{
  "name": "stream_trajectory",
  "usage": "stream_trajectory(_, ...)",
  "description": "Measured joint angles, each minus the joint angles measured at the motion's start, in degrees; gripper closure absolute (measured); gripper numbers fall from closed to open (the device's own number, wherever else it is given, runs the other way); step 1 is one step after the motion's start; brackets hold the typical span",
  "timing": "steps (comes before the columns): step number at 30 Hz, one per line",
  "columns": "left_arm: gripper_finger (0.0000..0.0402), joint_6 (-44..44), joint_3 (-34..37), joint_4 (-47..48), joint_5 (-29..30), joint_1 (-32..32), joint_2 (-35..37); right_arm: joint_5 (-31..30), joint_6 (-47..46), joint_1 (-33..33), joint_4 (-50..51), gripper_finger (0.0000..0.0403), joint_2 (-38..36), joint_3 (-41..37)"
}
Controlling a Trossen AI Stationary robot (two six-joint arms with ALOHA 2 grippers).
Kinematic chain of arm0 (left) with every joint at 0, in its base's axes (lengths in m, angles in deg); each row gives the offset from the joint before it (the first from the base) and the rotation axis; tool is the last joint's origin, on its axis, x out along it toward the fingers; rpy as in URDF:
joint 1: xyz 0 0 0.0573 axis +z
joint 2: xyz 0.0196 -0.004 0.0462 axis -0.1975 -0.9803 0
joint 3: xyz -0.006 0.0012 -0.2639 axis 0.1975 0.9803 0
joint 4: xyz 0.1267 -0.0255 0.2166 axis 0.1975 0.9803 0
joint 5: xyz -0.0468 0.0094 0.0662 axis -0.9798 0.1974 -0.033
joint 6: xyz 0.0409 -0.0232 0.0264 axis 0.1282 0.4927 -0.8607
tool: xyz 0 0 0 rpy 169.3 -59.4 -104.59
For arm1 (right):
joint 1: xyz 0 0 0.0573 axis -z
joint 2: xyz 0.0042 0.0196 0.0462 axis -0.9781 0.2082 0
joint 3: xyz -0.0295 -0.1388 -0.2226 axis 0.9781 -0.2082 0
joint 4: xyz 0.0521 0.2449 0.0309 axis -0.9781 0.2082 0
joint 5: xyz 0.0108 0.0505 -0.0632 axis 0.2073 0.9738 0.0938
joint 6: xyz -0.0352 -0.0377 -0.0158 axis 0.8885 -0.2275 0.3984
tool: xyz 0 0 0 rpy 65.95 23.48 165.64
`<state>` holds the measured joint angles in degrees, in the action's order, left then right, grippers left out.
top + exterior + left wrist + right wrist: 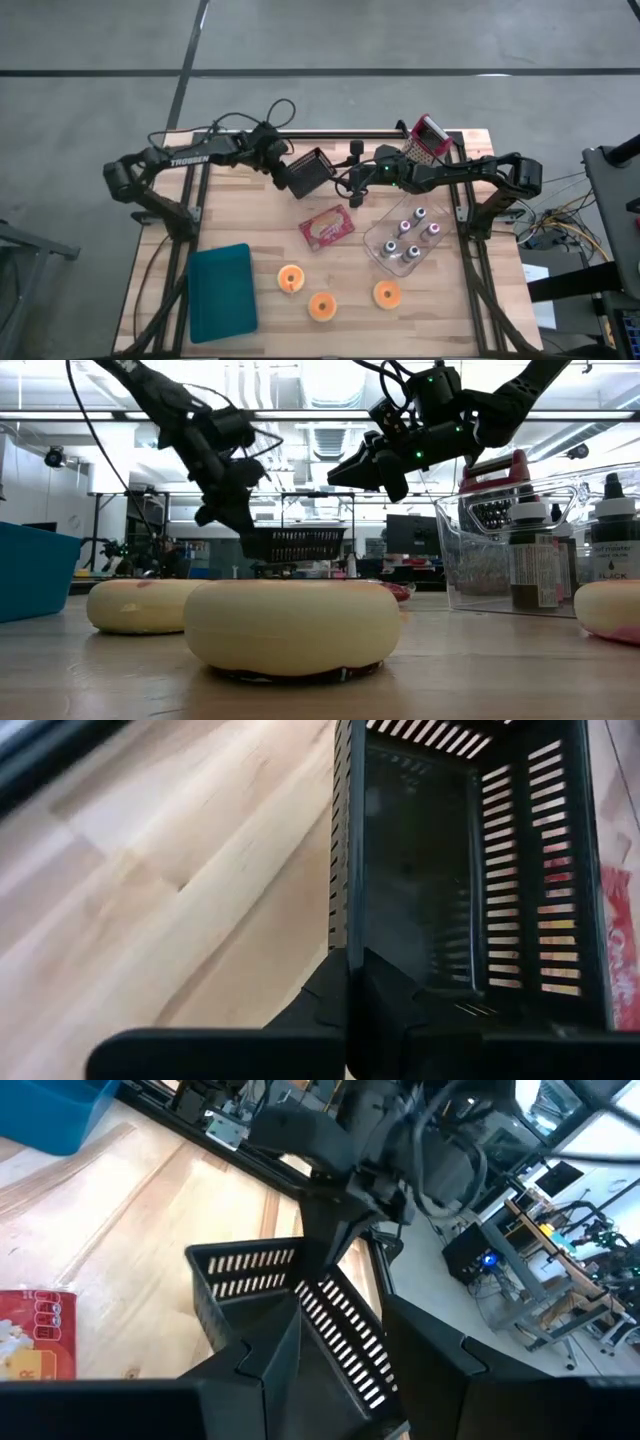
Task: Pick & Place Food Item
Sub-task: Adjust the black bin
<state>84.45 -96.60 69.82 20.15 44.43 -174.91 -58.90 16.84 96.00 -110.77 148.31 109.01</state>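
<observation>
Over the tabletop (pixel 250 230), left pincer (pixel 283 176) clenched on the black slatted basket's (pixel 310 173) wall, lifted clear; right pincer (pixel 352 187) just beside it, spread apart. Best kept level and lowered near the red food packet (pixel 326 227), lying mid-table.

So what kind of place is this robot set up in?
Probably a robotics lab or workshop: a wooden table on a concrete floor, ceiling strip lights, and benches with monitors and cables behind. The left arm holds a black basket.

Pale wood table (pixel 250 230), matt black slotted plastic basket (pixel 310 172)
</observation>
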Motion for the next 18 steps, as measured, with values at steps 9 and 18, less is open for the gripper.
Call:
stream_trajectory(9, 0.0378, 3.8, 0.0, 2.7, -2.2, 1.9, -3.4, 0.0, -0.1, 0.0, 0.0, 0.0264, 0.0, 0.0)
stream_trajectory(18, 0.0381, 3.6, 0.0, 2.4, -2.3, 1.9, -5.0, 0.0, -0.1, 0.0, 0.0, 0.0264, 0.0, 0.0)
